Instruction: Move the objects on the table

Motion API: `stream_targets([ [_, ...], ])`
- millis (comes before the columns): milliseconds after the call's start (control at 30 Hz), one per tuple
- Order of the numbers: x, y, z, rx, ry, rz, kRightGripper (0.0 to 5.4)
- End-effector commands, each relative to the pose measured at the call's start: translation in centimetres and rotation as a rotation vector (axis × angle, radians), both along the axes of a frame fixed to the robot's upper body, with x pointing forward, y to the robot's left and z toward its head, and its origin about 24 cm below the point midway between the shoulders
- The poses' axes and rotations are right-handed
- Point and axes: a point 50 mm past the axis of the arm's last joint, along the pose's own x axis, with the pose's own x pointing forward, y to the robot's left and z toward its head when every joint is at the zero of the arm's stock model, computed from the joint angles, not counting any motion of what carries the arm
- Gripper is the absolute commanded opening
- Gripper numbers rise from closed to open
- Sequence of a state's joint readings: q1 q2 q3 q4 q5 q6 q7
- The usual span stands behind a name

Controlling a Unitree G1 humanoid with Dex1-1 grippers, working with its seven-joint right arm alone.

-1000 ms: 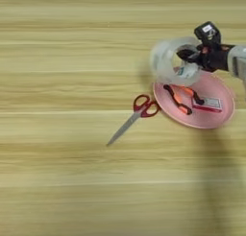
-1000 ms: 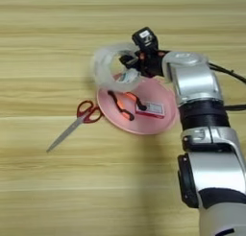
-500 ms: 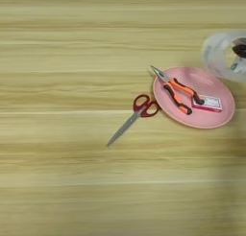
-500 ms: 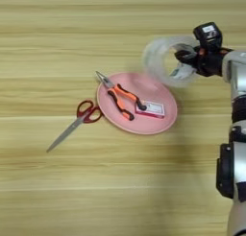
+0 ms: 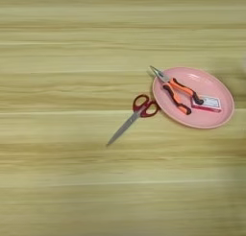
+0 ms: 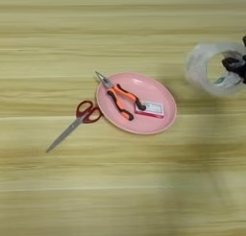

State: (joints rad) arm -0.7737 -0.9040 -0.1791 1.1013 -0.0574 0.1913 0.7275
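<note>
Two black fingers prob. gripping clear tape roll, well right of pink plate.

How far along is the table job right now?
In hand: the tape roll hangs on the right gripper, right of the pink plate. Untouched: pliers and small box on that plate, scissors on the table. Nothing looks finished.

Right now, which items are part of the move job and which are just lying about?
Job items:
tape roll, at the gripper
pink plate
pliers and small box, on the plate
scissors, beside the plate

Lying about:
nothing besides the bare table
</note>
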Motion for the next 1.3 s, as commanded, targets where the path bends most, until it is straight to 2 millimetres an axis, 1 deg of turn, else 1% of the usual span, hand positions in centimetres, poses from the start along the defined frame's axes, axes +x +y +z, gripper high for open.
stream_targets([
  [33,-0.3,-1.6,4.8,-0.169,-0.091,0.007,1.05],
  [167,-0.7,-2.0,5.1,-0.246,-0.030,0.036,1.05],
  [300,-1.0,-2.3,5.3,-0.281,0.011,0.049,1.05],
  [567,-0.8,-1.4,3.1,-0.270,0.114,0.133,1.05],
  [733,-0.5,-0.6,1.1,-0.259,0.164,0.168,1.05],
  [900,-0.1,0.7,-1.4,-0.242,0.207,0.198,1.05],
  [933,0.0,0.9,-1.5,-0.243,0.208,0.202,1.34],
  [1000,0.2,0.9,-1.2,-0.246,0.194,0.198,1.54],
  [1133,0.5,0.7,0.4,-0.250,0.138,0.176,2.02],
  [1233,0.8,0.7,1.2,-0.261,0.112,0.167,2.49],
  [1267,0.8,0.7,1.5,-0.265,0.105,0.165,2.54],
  [1300,0.9,0.7,1.7,-0.268,0.096,0.161,2.74],
])
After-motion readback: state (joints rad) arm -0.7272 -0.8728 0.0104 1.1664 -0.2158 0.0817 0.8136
